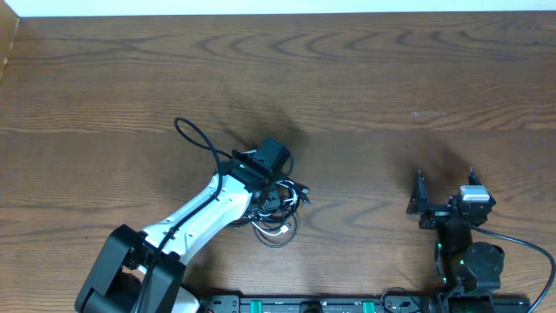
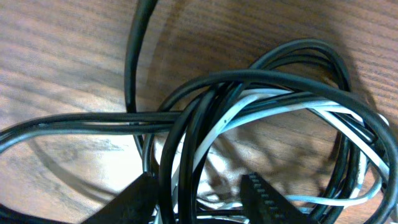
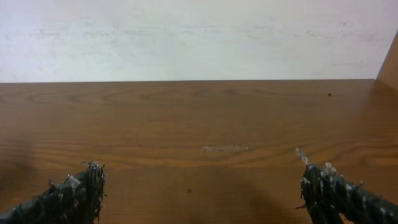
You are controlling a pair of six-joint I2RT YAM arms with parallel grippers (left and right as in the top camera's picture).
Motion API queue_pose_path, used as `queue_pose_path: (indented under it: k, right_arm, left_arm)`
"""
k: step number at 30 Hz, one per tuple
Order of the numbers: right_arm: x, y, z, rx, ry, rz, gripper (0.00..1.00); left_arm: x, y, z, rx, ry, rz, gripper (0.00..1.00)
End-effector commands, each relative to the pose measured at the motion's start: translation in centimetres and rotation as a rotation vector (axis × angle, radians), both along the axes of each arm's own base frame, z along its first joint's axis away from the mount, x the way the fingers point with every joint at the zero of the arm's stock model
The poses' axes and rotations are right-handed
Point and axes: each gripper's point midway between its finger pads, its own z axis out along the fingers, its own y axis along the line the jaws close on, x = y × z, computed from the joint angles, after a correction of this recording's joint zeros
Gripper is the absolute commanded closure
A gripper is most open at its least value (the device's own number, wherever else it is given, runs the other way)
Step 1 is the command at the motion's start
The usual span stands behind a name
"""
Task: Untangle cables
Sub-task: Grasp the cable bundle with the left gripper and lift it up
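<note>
The cables (image 1: 280, 211) lie in a tangled heap on the wooden table, just below its middle. Close up, black cables (image 2: 280, 78) loop over and around a white cable (image 2: 273, 106). My left gripper (image 1: 276, 196) is down on the heap. In the left wrist view, the left gripper (image 2: 199, 186) has several black strands between its fingers, close to the left finger (image 2: 134, 199). A gap is left before the ribbed right finger (image 2: 264, 199). My right gripper (image 1: 445, 179) stands wide open over bare wood at the right, and the right gripper (image 3: 200, 180) has nothing between its fingers.
A thick black wire (image 1: 198, 139) joined to the left arm loops out to the upper left of the heap. The table's far edge meets a white wall (image 3: 199, 37). A table corner shows at the far left (image 1: 9, 48).
</note>
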Motion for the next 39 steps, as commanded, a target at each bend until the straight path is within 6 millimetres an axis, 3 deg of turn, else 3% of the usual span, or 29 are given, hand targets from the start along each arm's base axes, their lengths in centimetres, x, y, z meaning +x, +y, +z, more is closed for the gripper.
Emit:
queue_pose_path:
  k: [1,4,10,16,19,21,26,28,34,39]
  right_arm:
    - [0.0,-0.2,-0.1,-0.016,0.001,-0.007,0.01]
    - [0.0,-0.2,-0.1,-0.016,0.001,-0.007,0.01]
    - [0.0,-0.2,-0.1,-0.016,0.001,-0.007,0.01]
    - [0.0,-0.2,-0.1,-0.016,0.001,-0.007,0.01]
    - [0.0,-0.2,-0.1,-0.016,0.001,-0.007,0.01]
    - [0.0,-0.2,-0.1,-0.016,0.001,-0.007,0.01]
    - [0.0,-0.2,-0.1,-0.016,0.001,-0.007,0.01]
    - [0.0,-0.2,-0.1,-0.016,0.001,-0.007,0.01]
    - [0.0,-0.2,0.0,-0.018,0.001,-0.009,0.01]
    - [0.0,-0.7,0.0,-0.03,-0.002,-0.037,0.01]
  left_arm:
    - [0.7,0.0,0.4,0.011,-0.024,0.009,0.61]
    - [0.8,-0.1,0.4,0.01,-0.026,0.007,0.64]
    - [1.5,-0.4,1.0,0.002,-0.058,-0.039,0.81]
    - [2.9,-1.3,2.4,-0.006,-0.127,-0.195,0.81]
    - [3.5,-1.8,3.6,-0.004,-0.167,-0.287,0.92]
    - [3.9,-2.0,4.3,-0.003,-0.194,-0.335,0.92]
    - [5.7,-3.2,7.9,-0.023,-0.362,-0.476,0.92]
    - [6.7,-3.9,10.6,-0.024,-0.484,-0.564,0.92]
    - [7.9,-4.7,15.7,0.02,-0.702,-0.738,0.92]
    - [8.0,-4.8,16.7,0.07,-0.749,-0.834,0.92]
